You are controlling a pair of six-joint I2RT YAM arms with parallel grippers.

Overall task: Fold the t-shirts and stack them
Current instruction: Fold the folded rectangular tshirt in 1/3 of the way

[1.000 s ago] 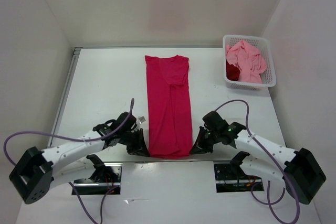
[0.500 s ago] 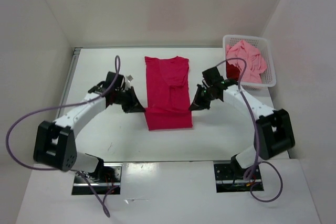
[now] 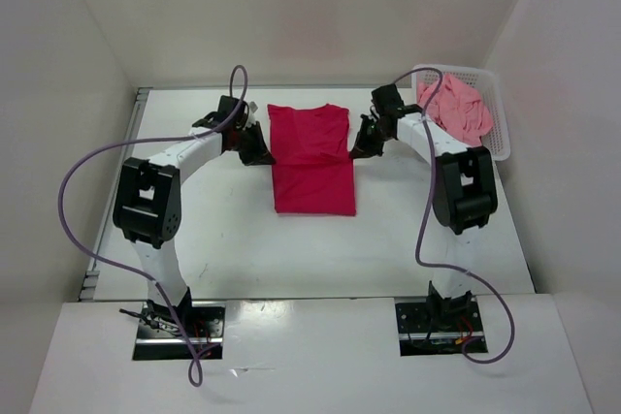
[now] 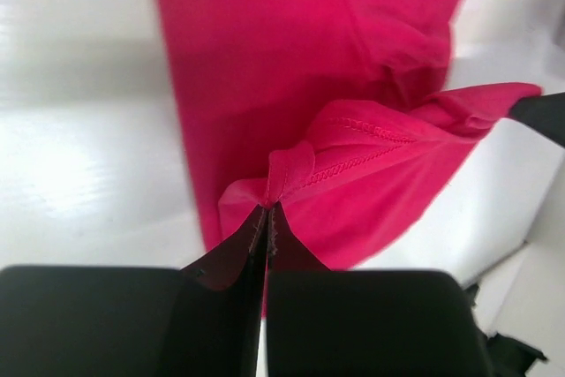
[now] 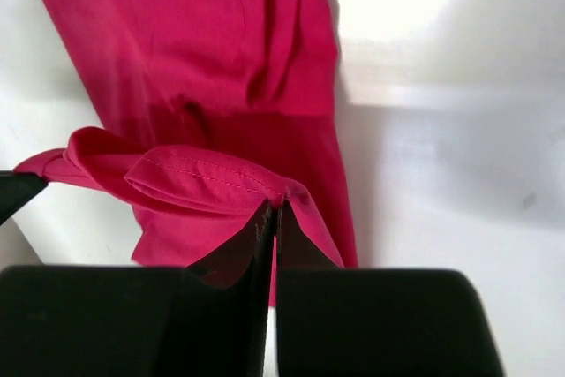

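The bright magenta-red t-shirt (image 3: 312, 157) lies folded in half on the table's middle, its hem end carried back over its far part. My left gripper (image 3: 262, 152) is shut on the hem's left corner (image 4: 282, 174). My right gripper (image 3: 355, 147) is shut on the hem's right corner (image 5: 265, 184). Both hold the hem a little above the shirt's middle. The light salmon pink t-shirt (image 3: 456, 109) lies bunched in the white mesh basket (image 3: 497, 128) at the back right. The dark crimson t-shirt is hidden.
The basket stands against the right wall, just right of my right arm. White walls close the table at the back and both sides. Purple cables loop from both arms over the near table.
Both grippers have carried the shirt's near hem from the table's front toward the back, folding the shirt over itself. The arms are now stretched far out.
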